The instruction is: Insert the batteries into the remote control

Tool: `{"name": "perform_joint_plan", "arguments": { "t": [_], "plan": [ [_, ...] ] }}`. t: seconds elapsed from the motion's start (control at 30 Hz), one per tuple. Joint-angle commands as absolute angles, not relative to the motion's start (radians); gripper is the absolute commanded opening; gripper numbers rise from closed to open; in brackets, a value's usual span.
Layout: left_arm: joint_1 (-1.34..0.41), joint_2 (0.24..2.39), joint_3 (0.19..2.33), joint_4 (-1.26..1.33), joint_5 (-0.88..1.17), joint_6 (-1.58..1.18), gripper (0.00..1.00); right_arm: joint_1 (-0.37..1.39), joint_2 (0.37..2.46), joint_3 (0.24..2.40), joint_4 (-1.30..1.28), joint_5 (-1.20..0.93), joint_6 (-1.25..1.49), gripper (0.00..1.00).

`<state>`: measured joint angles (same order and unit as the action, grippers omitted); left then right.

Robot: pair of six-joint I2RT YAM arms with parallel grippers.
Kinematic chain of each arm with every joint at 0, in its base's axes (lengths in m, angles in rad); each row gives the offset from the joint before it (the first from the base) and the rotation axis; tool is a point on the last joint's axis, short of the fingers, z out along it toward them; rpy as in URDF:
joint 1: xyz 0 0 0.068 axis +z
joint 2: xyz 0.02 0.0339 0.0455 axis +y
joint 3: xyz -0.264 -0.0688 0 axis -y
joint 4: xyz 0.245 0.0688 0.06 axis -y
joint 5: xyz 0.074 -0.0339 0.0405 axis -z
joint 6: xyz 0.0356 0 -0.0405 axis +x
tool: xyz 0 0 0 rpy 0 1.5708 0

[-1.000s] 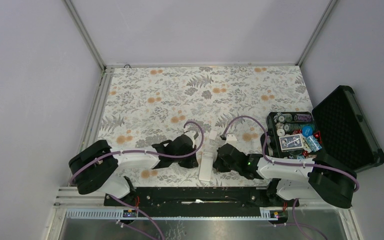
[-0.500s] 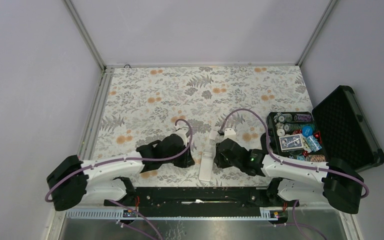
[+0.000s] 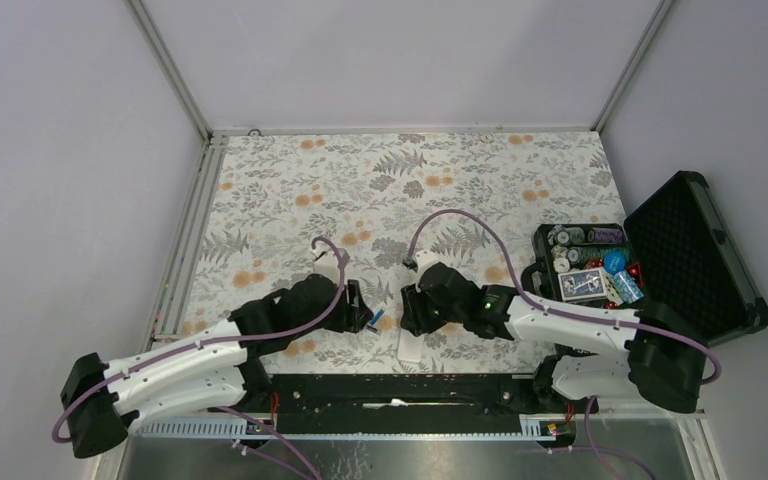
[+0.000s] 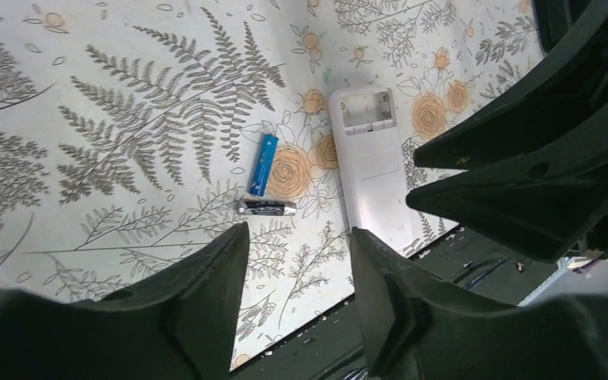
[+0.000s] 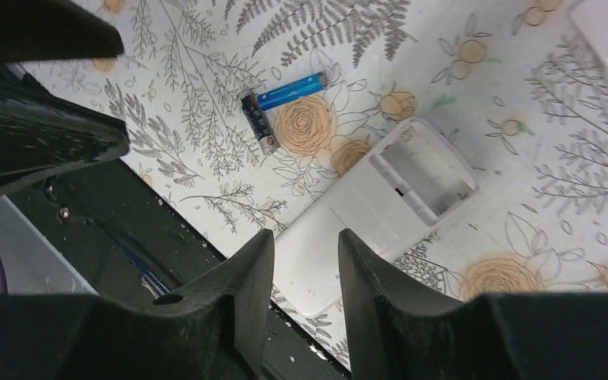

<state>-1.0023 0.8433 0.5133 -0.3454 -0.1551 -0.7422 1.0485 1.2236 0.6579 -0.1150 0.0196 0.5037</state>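
Floral tablecloth [image 3: 410, 180], remote control [image 4: 372, 170] (overhead, partly arm-covered)

I see the desk [image 3: 380, 190] under a flat sheet printed with grey ferns and orange flowers. It looks matt, and I cannot tell if it is cloth or paper. The white oblong plastic remote control [image 4: 372, 170] is smooth with a dull shine. The slim blue battery [image 4: 265, 162] has a glossy wrap and a pale metal end. The small dark cylinder [image 4: 265, 207] has shiny silver bits. The fingers of my left hand [image 4: 298, 237] and right hand [image 5: 305, 237] are matt black plastic. The black hard case [image 3: 695, 250] has bumpy foam inside its lid. The grey rail [image 3: 190, 230] is bare metal.
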Motion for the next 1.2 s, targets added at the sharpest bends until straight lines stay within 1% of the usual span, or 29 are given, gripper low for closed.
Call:
{"name": "perform_joint_plan", "arguments": {
  "t": [0.0,0.2,0.53,0.77,1.17],
  "plan": [
    [-1.003,0.779,0.515,-0.405,-0.243,-0.740,0.56,1.054,1.287,0.715,-0.053,-0.107,0.435,0.43],
    [-1.002,0.677,0.533,-0.475,-0.274,-0.732,0.62,1.055,1.384,0.767,-0.046,-0.166,0.384,0.43],
    [-1.002,0.528,0.549,-0.552,-0.290,-0.723,0.63,1.072,1.568,0.866,-0.018,-0.184,0.346,0.43],
    [-1.002,0.493,0.542,-0.574,-0.279,-0.710,0.63,1.091,1.669,0.938,-0.044,-0.139,0.322,0.46],
    [-1.002,0.443,0.536,-0.581,-0.253,-0.712,0.63,1.137,1.779,1.035,-0.133,-0.015,0.269,0.47]
  ]
}}
